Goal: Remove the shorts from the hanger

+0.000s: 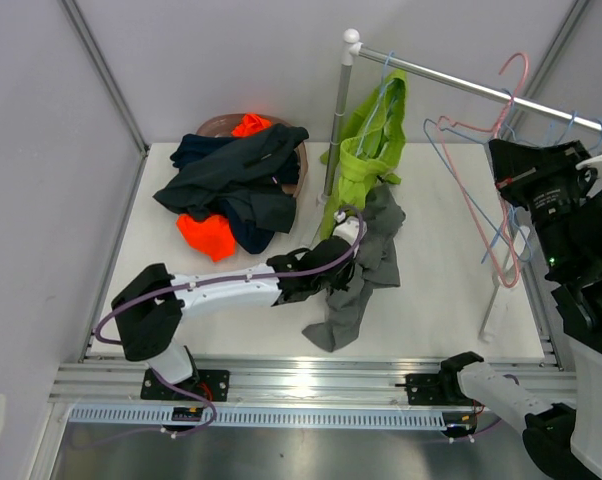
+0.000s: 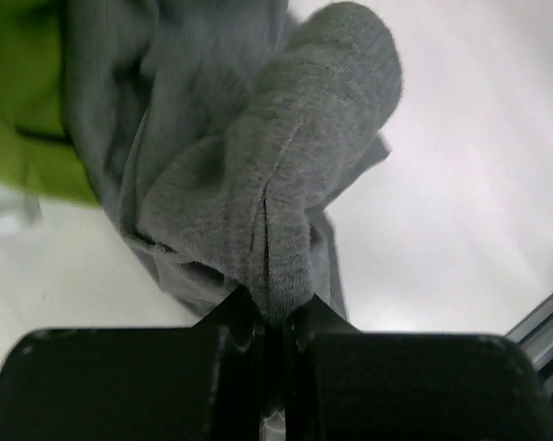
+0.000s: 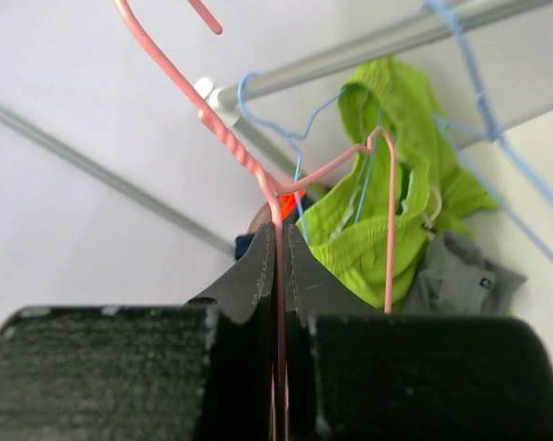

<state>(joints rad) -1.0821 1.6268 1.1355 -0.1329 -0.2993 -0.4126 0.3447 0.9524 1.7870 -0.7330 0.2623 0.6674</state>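
Observation:
The grey shorts (image 1: 366, 270) lie spread on the white table, and my left gripper (image 1: 343, 240) is shut on a fold of them (image 2: 276, 211). Lime green shorts (image 1: 371, 150) hang on a blue hanger (image 1: 386, 95) from the metal rail (image 1: 451, 80). My right gripper (image 3: 278, 266) is shut on the wire of a bare pink hanger (image 3: 258, 175), held up at the right (image 1: 481, 190). Navy and dark shorts (image 1: 236, 175) and orange shorts (image 1: 206, 235) lie piled at the back left. The green shorts also show in the right wrist view (image 3: 387, 193).
A round basket (image 1: 226, 125) sits under the pile of shorts. The rail's upright post (image 1: 339, 110) stands mid-table. Other bare blue hangers (image 1: 561, 130) hang at the right end of the rail. Walls close in the left and back sides.

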